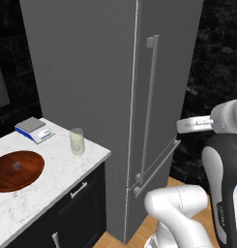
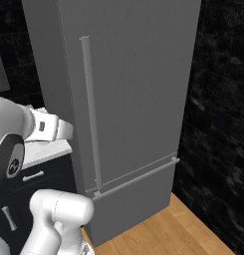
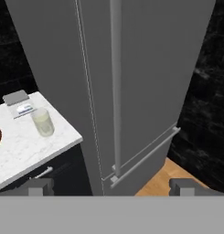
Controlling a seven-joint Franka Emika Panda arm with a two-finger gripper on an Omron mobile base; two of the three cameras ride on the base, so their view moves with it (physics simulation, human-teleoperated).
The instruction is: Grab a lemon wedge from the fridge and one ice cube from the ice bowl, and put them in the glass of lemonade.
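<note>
A: Item one, the task's things?
B: Fridge (image 1: 91,72), tall grey unit, doors shut, long vertical bar handle (image 1: 150,106) on the upper door, a horizontal bar (image 2: 138,177) on the lower drawer. The lemon wedge cannot be seen with the door closed.

A: Item two?
B: Glass of lemonade (image 1: 77,141), clear tumbler with pale liquid, upright on the white marble surface (image 1: 52,184), near its corner and just beside the fridge's side wall. Also logged from the hand view (image 3: 43,121).

A: Item three?
B: Ice bowl (image 1: 16,169), wide reddish-brown, resting on the same surface, well apart from the glass. One small pale grey ice cube (image 1: 16,166) sits near its middle.

A: The hand?
B: Hand (image 3: 111,186): two dark finger tips (image 3: 40,186) stand far apart at the bottom of its own view, so spread wide, gripping nothing, facing the fridge front and apart from the handle.

A: Other stock?
B: A small grey kitchen scale (image 1: 35,129) at the back of the surface, behind the glass. Dark cabinets (image 1: 76,203) beneath, wooden floor (image 2: 158,234), black tiled wall (image 2: 218,99).
</note>
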